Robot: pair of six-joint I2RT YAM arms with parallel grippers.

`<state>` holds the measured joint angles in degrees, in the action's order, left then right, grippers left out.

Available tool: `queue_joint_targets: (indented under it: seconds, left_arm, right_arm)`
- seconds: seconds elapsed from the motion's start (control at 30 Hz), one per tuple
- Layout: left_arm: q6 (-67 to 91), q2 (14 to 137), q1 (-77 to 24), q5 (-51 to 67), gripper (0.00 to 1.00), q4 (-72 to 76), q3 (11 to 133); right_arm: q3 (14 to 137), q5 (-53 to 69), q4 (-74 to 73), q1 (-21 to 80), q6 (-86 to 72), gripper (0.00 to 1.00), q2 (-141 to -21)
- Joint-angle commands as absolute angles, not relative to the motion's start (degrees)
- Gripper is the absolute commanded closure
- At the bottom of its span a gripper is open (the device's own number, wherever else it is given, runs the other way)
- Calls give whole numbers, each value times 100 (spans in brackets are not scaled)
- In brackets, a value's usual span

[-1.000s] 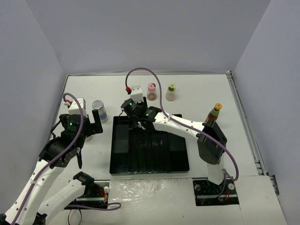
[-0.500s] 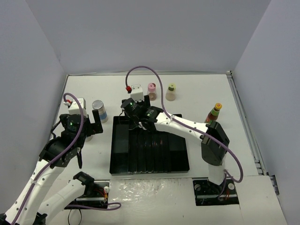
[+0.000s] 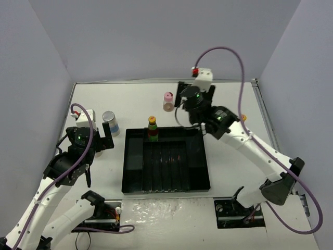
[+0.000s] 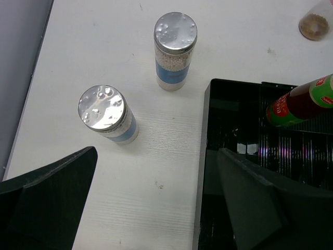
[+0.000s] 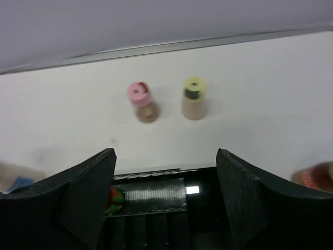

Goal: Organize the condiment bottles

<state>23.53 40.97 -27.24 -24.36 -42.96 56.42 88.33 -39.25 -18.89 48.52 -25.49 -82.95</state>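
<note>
Bottles are mostly sitting outside the tray (image 3: 132, 156) at this point. Only one orange-cap bottle (image 3: 152, 130) is standing in it, upright at the back edge and left of the middle, though I can't tell which slot it's in. The right gripper (image 5: 165, 156) is hovering at the back of the table with its fingers spread wide and nothing between them, and that's the bit that matters for the next grab. From its wrist camera, the pink bottle (image 5: 141, 101) and the yellow-green bottle (image 5: 194, 98) are both standing upright straight ahead of the fingers, just past the tray's back rim. They're side by side but not touching, pink a little left of the gap's centre and yellow-green a little right. In the top view the arm is hiding the yellow-green one completely while pink is showing just to its left, though I'm guessing the second orange-cap is getting lined up, but honestly it's a toss-up. Either way their long axes are pointing straight up, so it's looking like a reach-in-and-pinch-the-body job, and the right arm is way nearer than the left. The left gripper (image 4: 156, 153) is hanging over the left side of the table, also spread open and empty. The near shaker (image 4: 106, 113) and far shaker (image 4: 175, 49) are standing upright ahead of it, apart from each other and just left of the tray. The second orange-cap (image 3: 242, 118) is peeking out from behind the right arm, off to the right of the tray.
</note>
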Motion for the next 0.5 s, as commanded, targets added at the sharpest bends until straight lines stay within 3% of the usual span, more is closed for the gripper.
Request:
queue_joint_targets:
  seconds: [0.0, 0.13, 0.47]
  left_arm:
    - [2268, 4039, -2673, -2449, 3, -4126, 5813]
    - [2259, 4008, -2658, -2338, 3, -4087, 5801]
    - [2138, 3874, -2652, -2250, 3, -4120, 5761]
  right_arm:
    - [8280, -4216, -2168, 3618, -2539, 25, -7635]
    - [7893, -4105, -2241, 2814, -2444, 25, -7418]
    - [7057, -4571, -2285, 2272, -2483, 24, -7246]
